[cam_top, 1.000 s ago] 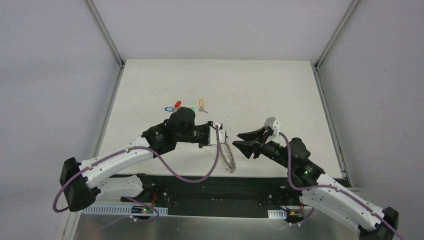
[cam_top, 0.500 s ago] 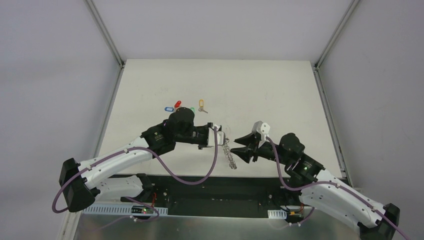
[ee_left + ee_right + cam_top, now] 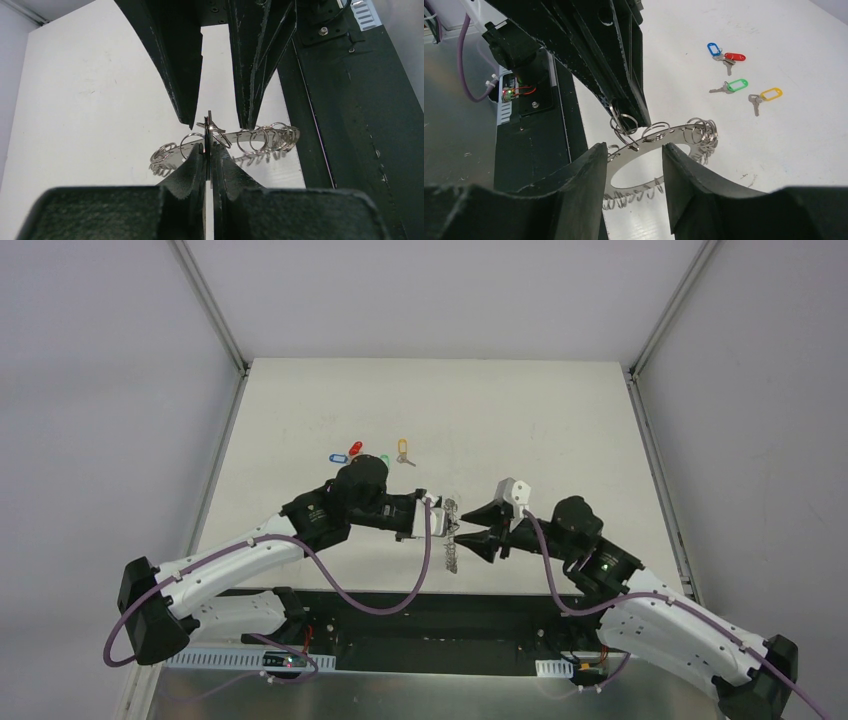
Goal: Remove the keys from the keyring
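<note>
The keyring (image 3: 453, 542) is a flat silvery ring strung with many small loops. My left gripper (image 3: 446, 517) is shut on it and holds it above the table near the front edge. In the left wrist view my gripper (image 3: 209, 148) pinches a thin piece at the ring's rim (image 3: 252, 135). My right gripper (image 3: 478, 531) is open and faces the left one, with its fingers either side of the ring's near part (image 3: 674, 132) in the right wrist view (image 3: 634, 152). Keys with blue (image 3: 713, 48), red (image 3: 736, 56), green (image 3: 737, 84) and yellow (image 3: 770, 93) tags lie on the table. No dark-tagged key shows.
The loose keys lie in a small group (image 3: 370, 453) behind the left arm's wrist. The black base rail (image 3: 440, 615) runs along the table's front edge just below the ring. White walls and metal posts enclose the table.
My right gripper has moved left to the keyring and its open fingers are now just short of it. The left gripper has shifted slightly and the ring hangs closer under it.
</note>
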Controlling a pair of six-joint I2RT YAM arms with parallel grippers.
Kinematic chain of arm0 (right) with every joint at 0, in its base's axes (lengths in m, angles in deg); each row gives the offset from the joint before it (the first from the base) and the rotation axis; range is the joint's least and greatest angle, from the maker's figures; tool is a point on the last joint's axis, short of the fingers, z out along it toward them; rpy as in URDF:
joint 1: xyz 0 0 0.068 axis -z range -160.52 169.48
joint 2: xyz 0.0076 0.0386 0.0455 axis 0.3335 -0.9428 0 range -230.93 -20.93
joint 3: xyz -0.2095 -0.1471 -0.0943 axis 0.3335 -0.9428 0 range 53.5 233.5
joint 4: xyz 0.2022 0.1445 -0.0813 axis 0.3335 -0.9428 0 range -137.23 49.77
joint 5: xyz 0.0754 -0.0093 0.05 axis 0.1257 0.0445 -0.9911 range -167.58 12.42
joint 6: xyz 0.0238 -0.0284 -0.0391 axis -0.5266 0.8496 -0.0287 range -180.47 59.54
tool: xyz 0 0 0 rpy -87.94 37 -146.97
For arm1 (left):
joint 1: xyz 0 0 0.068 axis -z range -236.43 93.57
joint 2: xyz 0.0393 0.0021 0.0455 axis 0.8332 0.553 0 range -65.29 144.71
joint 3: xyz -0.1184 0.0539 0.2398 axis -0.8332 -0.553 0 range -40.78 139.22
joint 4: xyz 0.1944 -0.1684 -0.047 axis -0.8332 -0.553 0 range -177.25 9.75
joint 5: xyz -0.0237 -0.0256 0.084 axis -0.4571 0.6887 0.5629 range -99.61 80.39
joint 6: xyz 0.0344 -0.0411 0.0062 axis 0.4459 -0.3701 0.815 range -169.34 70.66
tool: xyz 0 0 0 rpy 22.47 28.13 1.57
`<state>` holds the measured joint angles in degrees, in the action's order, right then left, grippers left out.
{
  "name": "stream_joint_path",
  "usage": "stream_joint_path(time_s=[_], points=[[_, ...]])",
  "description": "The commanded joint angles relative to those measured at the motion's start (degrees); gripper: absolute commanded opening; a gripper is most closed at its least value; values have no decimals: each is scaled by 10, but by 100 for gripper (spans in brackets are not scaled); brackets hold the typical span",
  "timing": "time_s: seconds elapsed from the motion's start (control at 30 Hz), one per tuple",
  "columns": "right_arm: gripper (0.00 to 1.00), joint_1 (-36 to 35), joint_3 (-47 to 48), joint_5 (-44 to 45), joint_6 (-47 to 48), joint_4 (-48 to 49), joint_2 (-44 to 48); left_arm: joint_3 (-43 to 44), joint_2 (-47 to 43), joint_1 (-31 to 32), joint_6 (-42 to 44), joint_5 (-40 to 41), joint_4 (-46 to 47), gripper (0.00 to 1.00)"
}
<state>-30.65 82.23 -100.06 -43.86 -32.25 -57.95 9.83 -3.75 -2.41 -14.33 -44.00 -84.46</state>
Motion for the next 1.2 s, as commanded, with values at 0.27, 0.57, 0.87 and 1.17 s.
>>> stream_joint_path(time_s=[0.27,0.57,0.87,1.17], points=[[14,1,42,-58,-1,53,-37,0,-20,4,13,-21,15,0],[0,1,29,-27,-47,15,6,1,-27,4,14,18,21,0],[0,2,37,71,-112,-3,20,-2,-26,4,14,23,28,0],[0,2,-7,92,-147,53,58,-4,-28,3,16,24,29,0]])
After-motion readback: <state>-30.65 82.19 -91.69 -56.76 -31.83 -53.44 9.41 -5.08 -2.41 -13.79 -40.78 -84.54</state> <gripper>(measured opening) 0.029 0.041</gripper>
